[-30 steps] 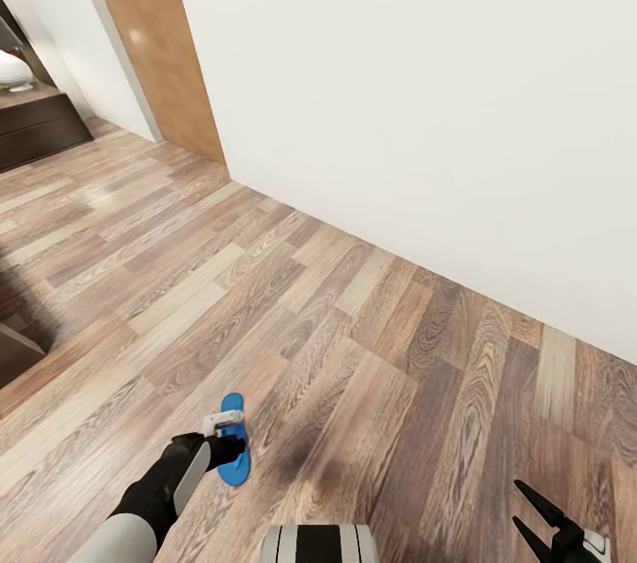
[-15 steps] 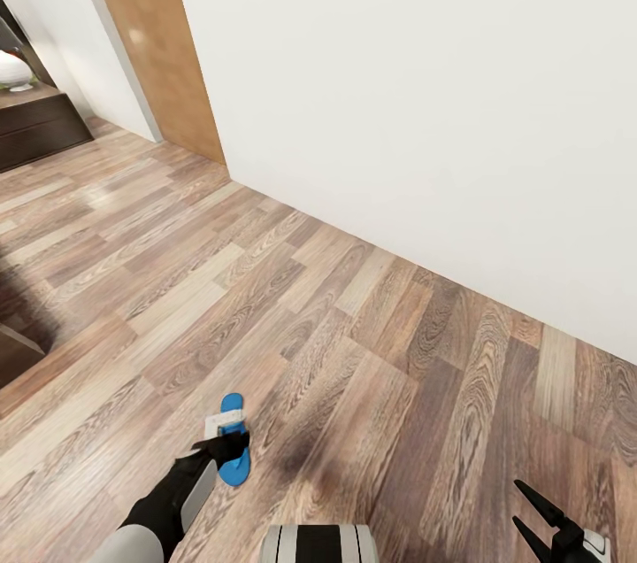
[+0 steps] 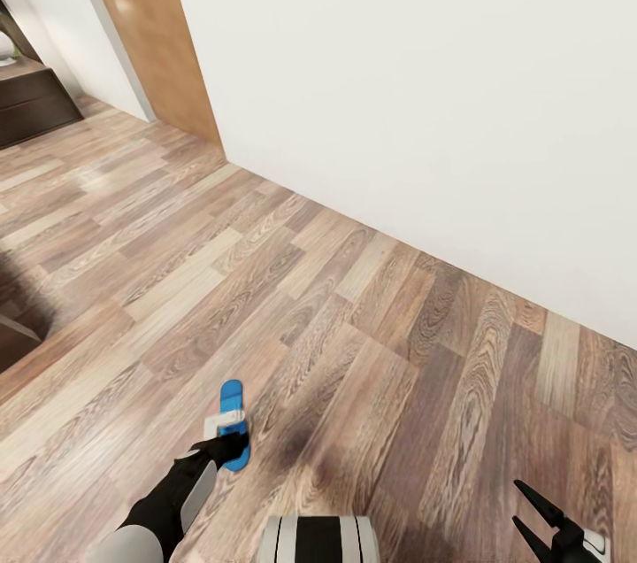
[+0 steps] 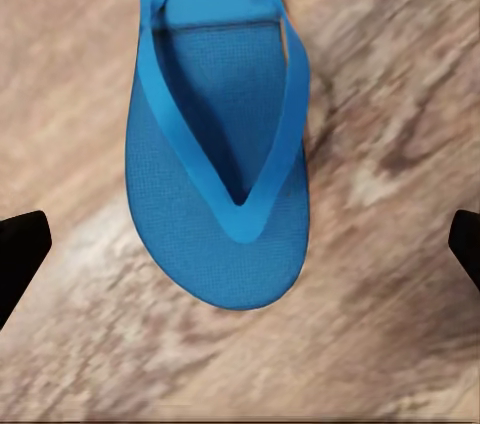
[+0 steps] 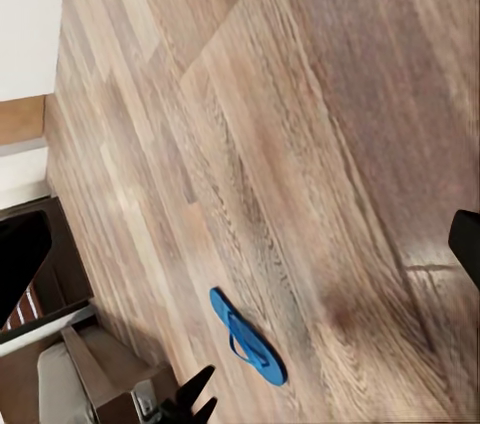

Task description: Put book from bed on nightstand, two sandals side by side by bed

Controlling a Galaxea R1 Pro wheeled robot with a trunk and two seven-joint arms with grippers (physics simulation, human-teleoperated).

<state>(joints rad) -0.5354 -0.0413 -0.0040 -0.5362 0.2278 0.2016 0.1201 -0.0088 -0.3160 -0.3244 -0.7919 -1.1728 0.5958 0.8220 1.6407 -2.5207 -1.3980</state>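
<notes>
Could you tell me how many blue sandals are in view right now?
1: a blue sandal lies on the wood floor under the open left gripper; the other may be out of frame.

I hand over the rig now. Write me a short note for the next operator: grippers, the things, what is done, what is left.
Left gripper: open, over one blue sandal that lies on the wooden floor; fingers either side of it in the left wrist view, not gripping.
Right gripper: open, holding nothing, low at the robot's right.
The right wrist view shows the same sandal lying flat.
Done: nothing can be confirmed from here.
Left: grasp this sandal, bring it to the bed, set the other sandal beside it, move the book to a nightstand.
</notes>
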